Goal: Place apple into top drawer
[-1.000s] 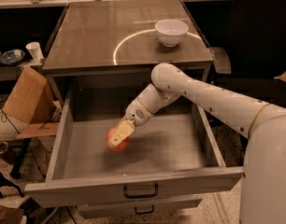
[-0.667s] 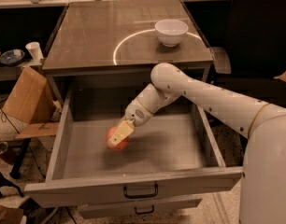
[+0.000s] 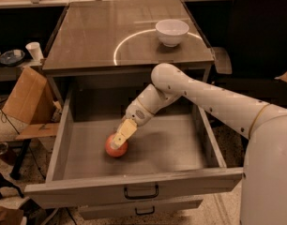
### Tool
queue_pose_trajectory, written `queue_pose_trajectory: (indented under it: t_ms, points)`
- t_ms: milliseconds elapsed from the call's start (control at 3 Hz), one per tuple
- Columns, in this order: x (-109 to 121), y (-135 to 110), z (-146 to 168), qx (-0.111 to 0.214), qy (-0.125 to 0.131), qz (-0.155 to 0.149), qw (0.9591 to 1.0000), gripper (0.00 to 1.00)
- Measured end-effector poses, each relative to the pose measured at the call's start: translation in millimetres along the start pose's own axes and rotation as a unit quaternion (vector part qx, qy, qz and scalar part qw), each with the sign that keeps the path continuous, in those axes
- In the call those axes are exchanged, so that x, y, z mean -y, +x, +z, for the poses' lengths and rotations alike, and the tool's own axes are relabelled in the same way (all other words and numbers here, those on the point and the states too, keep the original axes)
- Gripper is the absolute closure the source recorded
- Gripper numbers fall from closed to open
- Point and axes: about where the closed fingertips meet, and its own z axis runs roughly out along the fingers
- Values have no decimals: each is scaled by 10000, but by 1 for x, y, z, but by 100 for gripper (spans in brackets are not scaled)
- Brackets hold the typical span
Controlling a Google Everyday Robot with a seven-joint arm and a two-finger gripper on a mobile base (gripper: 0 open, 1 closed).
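The top drawer (image 3: 134, 179) is pulled wide open, a deep grey box with a dark handle (image 3: 141, 192) on its front panel. The orange-red apple (image 3: 116, 150) is inside it, left of centre, low at the drawer floor. My gripper (image 3: 117, 143) reaches down into the drawer from the right. Its tan fingers (image 3: 125, 130) are open at the top of the apple. The white arm runs from the gripper up and right across the drawer.
A white bowl (image 3: 171, 31) stands on the cabinet top (image 3: 110, 36) at the back right. A narrower drawer front (image 3: 141, 209) sits below. A cardboard box (image 3: 26, 97) and a paper cup (image 3: 34, 50) are at the left, a black chair (image 3: 260, 32) at the right.
The gripper has opened and the apple has moved down a little, onto the drawer floor. The drawer and the bowl have not moved.
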Motion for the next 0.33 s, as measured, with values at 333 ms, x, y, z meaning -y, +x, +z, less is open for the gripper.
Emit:
queue_pose_trajectory:
  t_ms: [333]
  points:
    - [0, 0, 0, 0, 0, 0, 10000, 0]
